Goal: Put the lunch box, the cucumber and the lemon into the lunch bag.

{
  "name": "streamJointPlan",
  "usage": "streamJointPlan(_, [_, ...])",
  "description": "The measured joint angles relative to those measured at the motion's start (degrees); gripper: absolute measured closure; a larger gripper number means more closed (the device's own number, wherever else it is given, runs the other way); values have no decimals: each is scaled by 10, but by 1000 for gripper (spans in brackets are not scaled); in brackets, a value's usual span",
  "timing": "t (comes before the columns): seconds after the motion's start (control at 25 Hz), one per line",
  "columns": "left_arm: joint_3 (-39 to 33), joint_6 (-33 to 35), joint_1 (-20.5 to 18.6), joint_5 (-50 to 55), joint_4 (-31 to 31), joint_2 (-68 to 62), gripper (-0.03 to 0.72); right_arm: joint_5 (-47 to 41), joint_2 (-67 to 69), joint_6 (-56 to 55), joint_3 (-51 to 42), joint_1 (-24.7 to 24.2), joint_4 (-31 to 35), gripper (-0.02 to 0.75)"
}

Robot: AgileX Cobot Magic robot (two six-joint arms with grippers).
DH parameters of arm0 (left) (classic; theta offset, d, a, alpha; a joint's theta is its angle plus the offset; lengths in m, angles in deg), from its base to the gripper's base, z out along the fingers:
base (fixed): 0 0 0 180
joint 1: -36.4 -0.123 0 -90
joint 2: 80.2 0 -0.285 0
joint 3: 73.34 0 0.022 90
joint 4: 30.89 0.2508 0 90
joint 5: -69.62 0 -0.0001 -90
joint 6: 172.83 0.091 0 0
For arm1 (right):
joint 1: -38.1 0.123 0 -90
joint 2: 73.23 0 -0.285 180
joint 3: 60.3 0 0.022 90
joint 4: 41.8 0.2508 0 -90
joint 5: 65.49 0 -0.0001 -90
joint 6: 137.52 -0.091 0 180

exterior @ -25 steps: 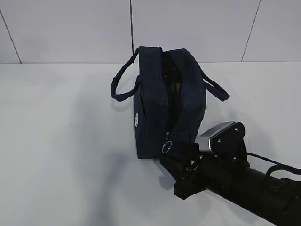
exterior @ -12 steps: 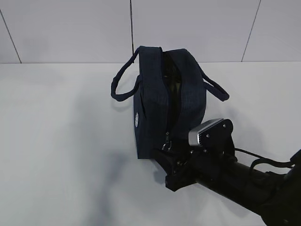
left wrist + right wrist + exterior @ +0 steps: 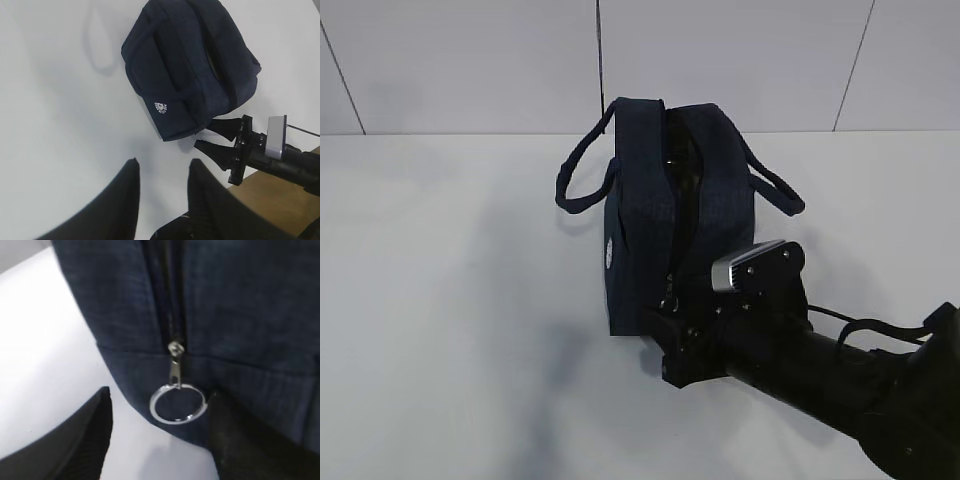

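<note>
navy lunch bag (image 3: 190, 65) sitting on white worktop (image 3: 60, 125), right gripper (image 3: 212, 136) reaching at its near end with jaws apart, left gripper (image 3: 162, 192) hovering with jaws apart

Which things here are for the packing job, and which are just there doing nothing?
For the job:
- lunch bag, top zipper partly open
- ring pull of its zipper, hanging between the open fingers of the right gripper
- lunch box, cucumber and lemon: not clearly seen in any view

Just there:
- left gripper, open, empty, away from the bag
- white table
</note>
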Motion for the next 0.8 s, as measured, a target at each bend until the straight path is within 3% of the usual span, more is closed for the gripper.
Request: streamJointPlan(0.8, [0, 0, 0, 0, 1, 0, 453, -66, 6, -6, 34, 0, 21, 283])
